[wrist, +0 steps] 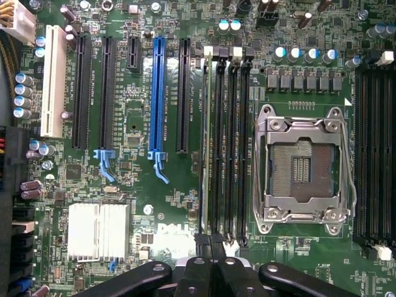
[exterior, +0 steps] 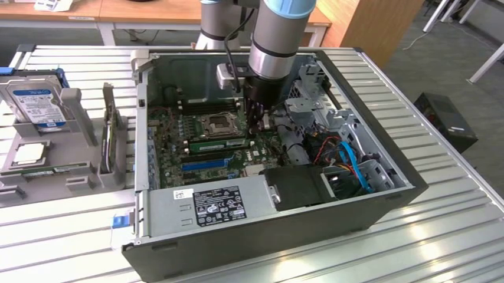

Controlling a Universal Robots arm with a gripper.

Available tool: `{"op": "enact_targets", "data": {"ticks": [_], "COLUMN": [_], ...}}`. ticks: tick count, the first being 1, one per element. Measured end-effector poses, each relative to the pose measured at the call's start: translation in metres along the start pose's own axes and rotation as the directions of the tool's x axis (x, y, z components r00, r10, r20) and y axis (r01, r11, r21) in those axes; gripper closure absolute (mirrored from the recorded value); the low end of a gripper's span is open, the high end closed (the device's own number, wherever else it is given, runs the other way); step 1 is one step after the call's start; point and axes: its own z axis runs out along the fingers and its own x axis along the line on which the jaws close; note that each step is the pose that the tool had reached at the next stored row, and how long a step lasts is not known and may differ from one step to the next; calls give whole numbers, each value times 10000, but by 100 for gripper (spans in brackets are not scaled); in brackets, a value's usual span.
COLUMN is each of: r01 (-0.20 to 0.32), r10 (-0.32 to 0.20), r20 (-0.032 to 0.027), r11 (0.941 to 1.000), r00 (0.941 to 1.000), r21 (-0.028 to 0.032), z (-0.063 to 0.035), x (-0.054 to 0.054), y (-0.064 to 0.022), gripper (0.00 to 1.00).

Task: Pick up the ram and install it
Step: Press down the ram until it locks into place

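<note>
My gripper (wrist: 209, 242) is pressed together over the end of the ram (exterior: 217, 143), which sits in a black slot (wrist: 213, 148) beside the empty chip socket (wrist: 301, 168), so I should push straight down and gently until it clicks.

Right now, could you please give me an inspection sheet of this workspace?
Surface: slatted metal table carrying an open computer case lying on its side.
Job's things: the ram stands on edge in a memory slot beside the empty CPU socket.
Clutter: a hard drive in a grey fixture at the exterior view's left.
Grippers: tool shut, down inside the case at one end of the ram's slot; contact cannot be told.
Cables: blue cable and red wires in the case, away from the slots.
Surroundings: wooden desks behind; black box on the floor.
</note>
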Motion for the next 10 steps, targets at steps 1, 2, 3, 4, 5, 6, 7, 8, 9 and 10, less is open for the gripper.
{"op": "enact_targets", "data": {"ticks": [1, 2, 3, 4, 5, 6, 7, 8, 9, 10], "r01": [0, 0, 0, 0, 0, 0, 0, 0, 0, 0], "r10": [0, 0, 0, 0, 0, 0, 0, 0, 0, 0], "r20": [-3, -3, -2, -1, -2, 0, 0, 0, -1, -2], "r11": [10000, 10000, 10000, 10000, 10000, 10000, 10000, 10000, 10000, 10000], "r00": [10000, 10000, 10000, 10000, 10000, 10000, 10000, 10000, 10000, 10000], "r21": [-1, -1, -1, -1, -1, -1, -1, -1, -1, -1], "z": [1, 8, 9, 10, 10, 12, 13, 14, 14, 14], "x": [0, 0, 0, 0, 1, 0, 0, 0, 0, 0], "y": [0, 0, 0, 0, 0, 0, 0, -1, -1, -1], "gripper": [90, 90, 90, 90, 90, 90, 90, 90, 90, 90]}}
